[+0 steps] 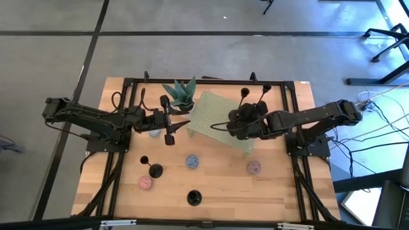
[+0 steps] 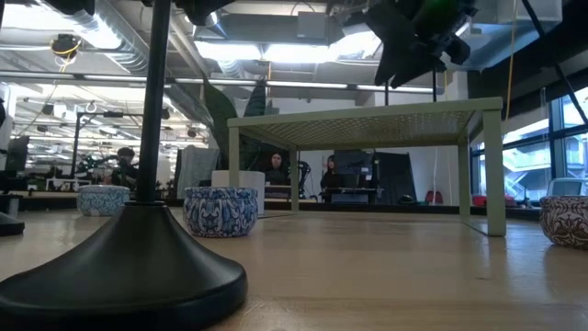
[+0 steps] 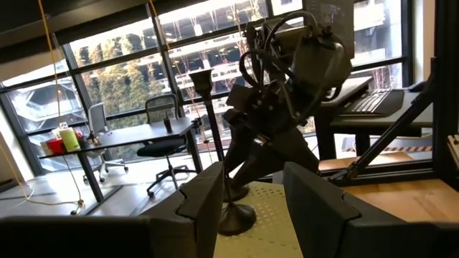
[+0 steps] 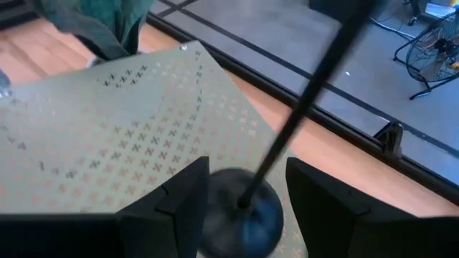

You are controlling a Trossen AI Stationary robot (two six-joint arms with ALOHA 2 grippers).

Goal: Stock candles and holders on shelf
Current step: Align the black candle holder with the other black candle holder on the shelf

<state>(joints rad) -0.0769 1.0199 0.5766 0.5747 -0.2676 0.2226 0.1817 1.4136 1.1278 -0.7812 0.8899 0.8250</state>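
The pale green shelf [image 1: 214, 112] stands at the table's far middle. My right gripper [image 4: 247, 172] is over its right part and partly open around a black holder [image 4: 240, 208]. The same holder shows in the left wrist view [image 3: 235, 217]. My left gripper [image 3: 254, 208] is open and empty, level at the shelf's left edge [image 1: 185, 124]. Another holder [image 1: 169, 138] stands close beside it. Two more holders [image 1: 155, 170] [image 1: 193, 197] stand on the table's near half. Two bluish candles [image 1: 192, 161] [image 1: 154, 132] and two pink ones [image 1: 145, 183] [image 1: 254, 167] lie on the table. My right gripper has the holder's stem between its two fingers, one on each side of the stem. The fingers slant down from the table's right side. The base sits on the shelf top and the stem [image 4: 315, 79] stands up.
A green artificial plant [image 1: 181, 94] stands behind the shelf's far left corner. A black frame rail [image 1: 211, 82] runs along the table's far edge. The nearest holder's wide base [image 2: 129, 267] fills the low view's left foreground.
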